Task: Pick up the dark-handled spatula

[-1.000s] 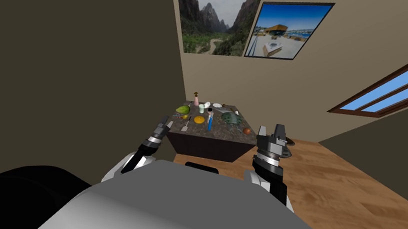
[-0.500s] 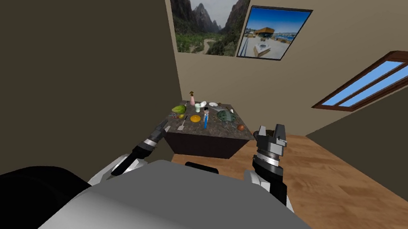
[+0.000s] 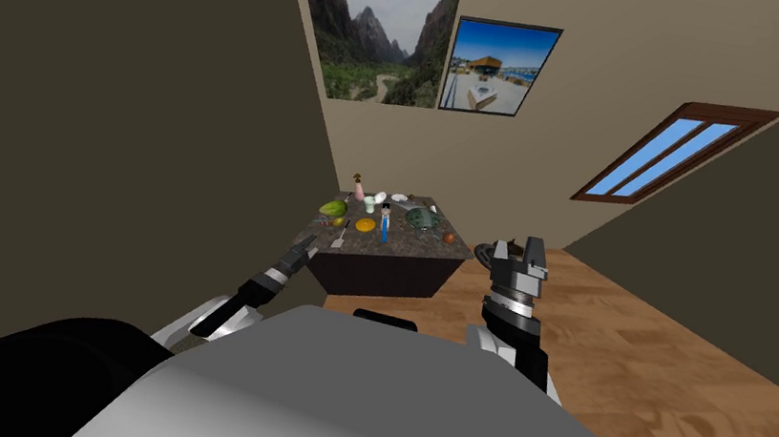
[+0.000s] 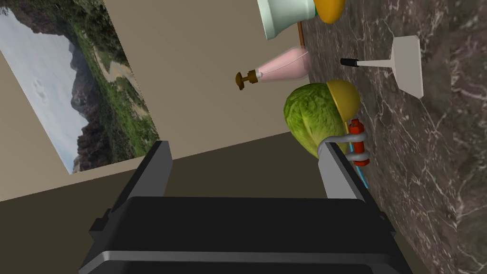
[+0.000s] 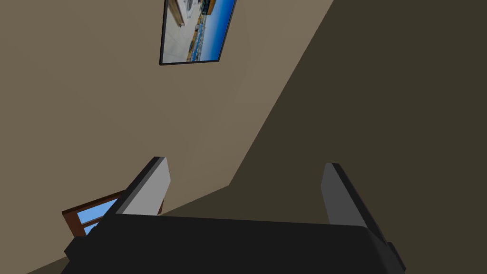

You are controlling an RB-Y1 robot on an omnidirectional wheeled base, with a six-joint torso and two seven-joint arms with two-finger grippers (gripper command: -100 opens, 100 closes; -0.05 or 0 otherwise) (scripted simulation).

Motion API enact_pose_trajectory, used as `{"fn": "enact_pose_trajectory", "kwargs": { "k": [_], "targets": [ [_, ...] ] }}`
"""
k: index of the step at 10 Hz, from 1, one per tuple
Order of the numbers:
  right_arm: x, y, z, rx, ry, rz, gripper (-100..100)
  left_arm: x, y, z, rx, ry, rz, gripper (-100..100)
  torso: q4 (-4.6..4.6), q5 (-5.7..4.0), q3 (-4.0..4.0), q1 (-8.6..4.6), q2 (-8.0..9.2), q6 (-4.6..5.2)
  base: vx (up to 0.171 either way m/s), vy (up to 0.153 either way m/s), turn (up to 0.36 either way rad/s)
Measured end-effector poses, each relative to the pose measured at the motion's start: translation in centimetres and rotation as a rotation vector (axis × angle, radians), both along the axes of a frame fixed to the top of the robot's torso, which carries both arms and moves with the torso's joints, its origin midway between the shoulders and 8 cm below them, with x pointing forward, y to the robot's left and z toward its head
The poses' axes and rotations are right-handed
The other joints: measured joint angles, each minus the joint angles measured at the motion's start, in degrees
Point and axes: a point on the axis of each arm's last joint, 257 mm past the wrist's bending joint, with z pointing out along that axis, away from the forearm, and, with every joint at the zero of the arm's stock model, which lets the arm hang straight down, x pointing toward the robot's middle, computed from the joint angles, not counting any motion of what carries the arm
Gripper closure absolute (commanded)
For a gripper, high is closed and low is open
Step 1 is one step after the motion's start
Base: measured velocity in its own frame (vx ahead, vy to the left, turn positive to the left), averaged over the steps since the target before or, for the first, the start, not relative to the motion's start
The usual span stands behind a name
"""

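Approach stage, nothing grasped: the spatula (image 4: 404, 64), white blade and dark handle, lies flat at 8 o'clock on the marble-topped table (image 3: 390, 269), near the empty, spread left gripper (image 4: 243, 152); the right gripper (image 5: 246, 166), at the table's 3 o'clock, is likewise released.

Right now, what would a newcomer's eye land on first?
The cluttered dark marble-topped table ahead, between the two arms, stands out first. By the left wrist view, a green lettuce sits just past the open left end effector, with the white-bladed, dark-handled spatula lying on the marble beyond it. The right end effector is open too.
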Motion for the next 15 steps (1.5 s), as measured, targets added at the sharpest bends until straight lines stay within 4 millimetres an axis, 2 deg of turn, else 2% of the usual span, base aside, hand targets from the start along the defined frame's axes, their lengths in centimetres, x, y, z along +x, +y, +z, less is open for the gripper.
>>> {"fn": "enact_pose_trajectory", "kwargs": {
  "k": [3, 7, 10, 12, 15],
  "targets": [
    [0.0, 0.0, 0.0, 0.0, 0.0, 0.0, 0, -1.0, 2.2, -2.3, 0.025, 0.114, 0.012, -100, -0.01, 0.01, -0.02, -0.01, -0.03, 0.03, -0.02, -0.038, -0.141],
    [0.0, 0.0, 0.0, 0.0, 0.0, 0.0, 0, -1.9, 4.4, -4.2, 0.07, 0.217, 0.008, -100, -0.01, 0.02, -0.04, 0.08, -0.08, -0.01, -0.012, -0.022, -0.12],
    [0.0, 0.0, 0.0, 0.0, 0.0, 0.0, 0, -3.0, 7.0, -6.0, 0.097, 0.328, 0.029, -100, -0.02, 0.02, -0.05, 0.07, -0.08, 0.02, -0.009, -0.022, -0.134],
    [0.0, 0.0, 0.0, 0.0, 0.0, 0.0, 0, -3.2, 7.7, -6.5, 0.126, 0.367, 0.021, -100, -0.02, 0.04, -0.05, 0.13, -0.1, -0.02, -0.003, -0.008, -0.119],
    [0.0, 0.0, 0.0, 0.0, 0.0, 0.0, 0, -4.6, 9.9, -7.9, 0.16, 0.468, 0.036, -100, -0.02, 0.04, -0.06, 0.13, -0.11, 0.01, -0.003, -0.006, -0.149]
  ]
}}
